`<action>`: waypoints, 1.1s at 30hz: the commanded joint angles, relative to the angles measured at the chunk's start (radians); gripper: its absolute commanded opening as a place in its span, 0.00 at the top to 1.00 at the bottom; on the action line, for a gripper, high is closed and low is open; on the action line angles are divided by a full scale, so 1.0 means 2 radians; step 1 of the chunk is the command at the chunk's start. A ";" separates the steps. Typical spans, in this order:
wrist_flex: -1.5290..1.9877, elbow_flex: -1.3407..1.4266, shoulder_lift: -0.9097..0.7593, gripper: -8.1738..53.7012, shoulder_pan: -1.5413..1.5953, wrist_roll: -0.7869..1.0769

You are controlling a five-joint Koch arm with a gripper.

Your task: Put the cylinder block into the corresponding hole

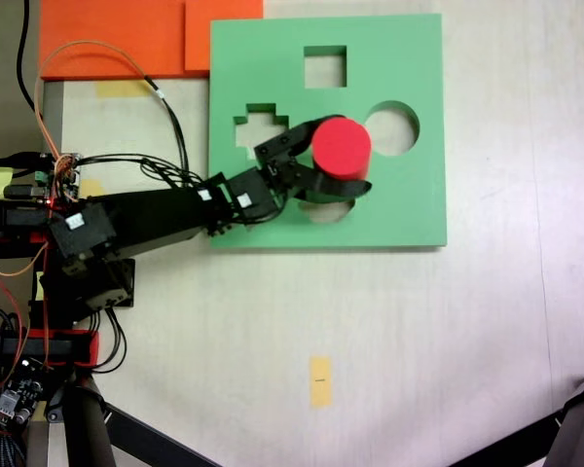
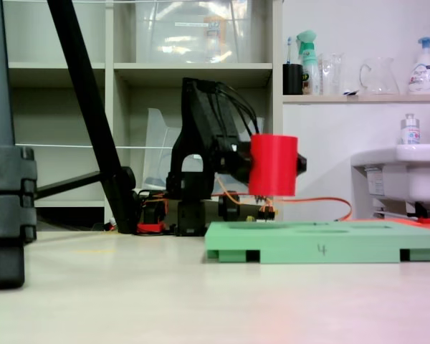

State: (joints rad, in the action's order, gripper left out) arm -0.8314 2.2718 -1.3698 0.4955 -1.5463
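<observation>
My gripper (image 1: 343, 167) has its jaws spread just as wide as the cylinder block (image 1: 342, 148), one curved black finger on each side, pinching the red foam between them. From the low fixed view the cylinder block (image 2: 273, 165) hangs upright in my grip, clear above the green board (image 2: 322, 249) without touching it. From above it sits over the board (image 1: 273, 209), just left of the round hole (image 1: 397, 126), overlapping that cutout's edge.
</observation>
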 commanded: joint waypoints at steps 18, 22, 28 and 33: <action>0.004 -0.277 0.219 0.53 0.031 -0.002; 0.005 -0.295 0.238 0.53 0.037 -0.002; 0.005 -0.291 0.241 0.52 0.041 -0.002; -0.009 -0.288 0.253 0.25 0.040 -0.005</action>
State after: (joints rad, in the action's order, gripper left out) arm -0.7961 1.7365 -0.8406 0.5599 -1.5447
